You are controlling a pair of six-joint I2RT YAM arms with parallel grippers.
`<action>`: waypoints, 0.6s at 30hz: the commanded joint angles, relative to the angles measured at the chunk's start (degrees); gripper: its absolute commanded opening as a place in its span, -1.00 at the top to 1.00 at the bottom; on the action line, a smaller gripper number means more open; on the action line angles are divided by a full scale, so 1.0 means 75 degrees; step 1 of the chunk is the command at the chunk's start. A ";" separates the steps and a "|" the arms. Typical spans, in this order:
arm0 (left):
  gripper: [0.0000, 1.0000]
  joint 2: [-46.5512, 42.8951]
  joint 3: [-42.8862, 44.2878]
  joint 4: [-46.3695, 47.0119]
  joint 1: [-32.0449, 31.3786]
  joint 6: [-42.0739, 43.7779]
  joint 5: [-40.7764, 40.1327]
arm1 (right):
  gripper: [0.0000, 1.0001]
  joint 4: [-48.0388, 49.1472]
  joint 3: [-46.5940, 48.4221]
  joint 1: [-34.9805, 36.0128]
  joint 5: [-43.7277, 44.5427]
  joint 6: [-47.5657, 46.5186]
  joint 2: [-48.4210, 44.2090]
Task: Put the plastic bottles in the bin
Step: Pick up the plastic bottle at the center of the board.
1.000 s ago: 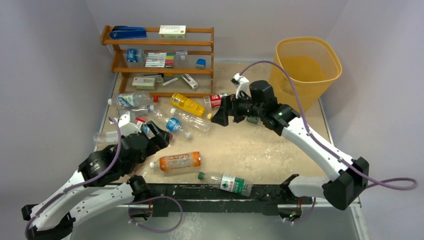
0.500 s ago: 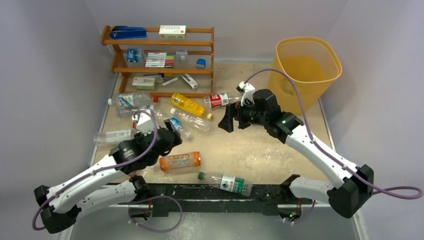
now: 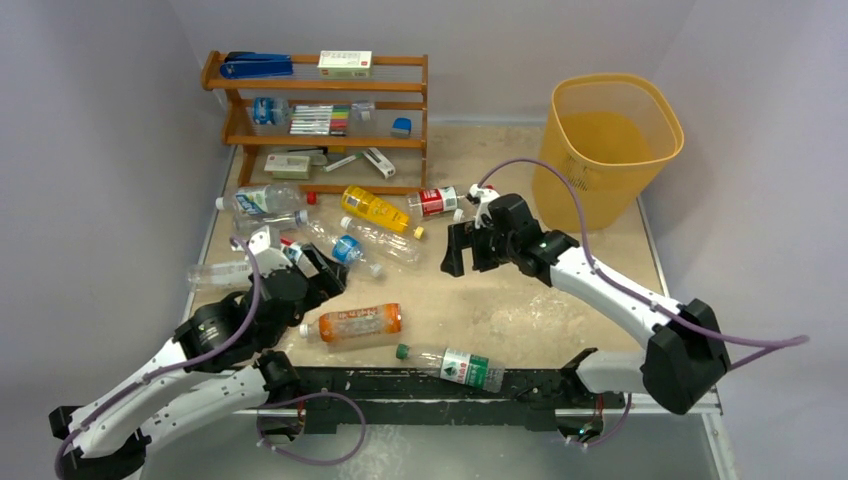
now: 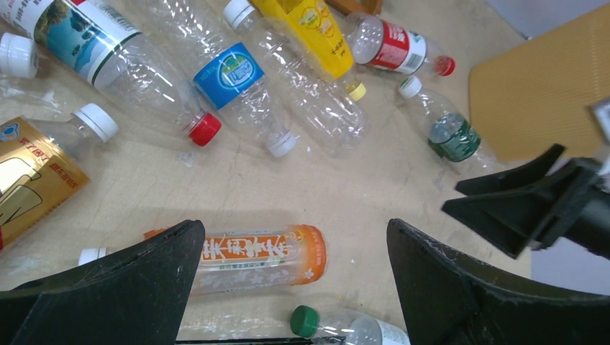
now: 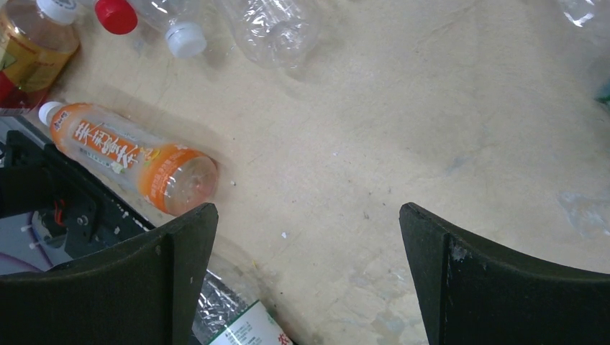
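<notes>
**Room.** Plain pale walls close on three sides. The light is even and I see no hard shadows.

**Worktop** (image 3: 520, 300). Beige, matt, scuffed and flecked with white. It looks level. I judge it has enough drag to stop a bottle sliding, though not rolling.

**Bin** (image 3: 600, 195). Far right corner, upright, mouth open. I see no bottle inside it.

**Shelf rack** (image 3: 315, 85). Wooden, at the far left, and carrying stationery. It is not part of my job.

**Left gripper** (image 3: 318, 268). Jaws spread wide, holding nothing. It hovers over the left of the scatter.

**Right gripper** (image 3: 455, 250). Jaws spread wide, also empty. It sits mid-worktop, between the scatter and the bin.

**Plastic bottles.** All lie on their sides on the worktop, spread from the rack's foot to the near edge.
- orange bottle (image 3: 358, 323), alone, just to the near side of the left gripper
- green-capped bottle (image 3: 455, 366), at the near edge
- yellow bottle (image 3: 372, 208), near the rack
- red-labelled bottle (image 3: 432, 201), just beyond the right gripper
- blue-labelled bottle (image 3: 345, 248), among several clear ones packed close together

**Handling (my judgement).**
- Most look empty, so they should be light.
- The walls are thin and will dent under a hard squeeze.
- The plastic is smooth and slippery, and the round bodies are apt to roll away from a one-sided touch.
- I would grip across the labelled mid-body, jaws square to the long axis, and avoid the tapering neck.
- The orange bottle has clear space around it and looks the easiest first pick.
</notes>
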 commanded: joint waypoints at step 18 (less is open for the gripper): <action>-0.98 -0.0555 0.0703 -0.0594 -0.0031 -0.0893 -0.0826 | -0.99 0.2240 0.0527 0.3114 -0.0503 -0.1766 0.1977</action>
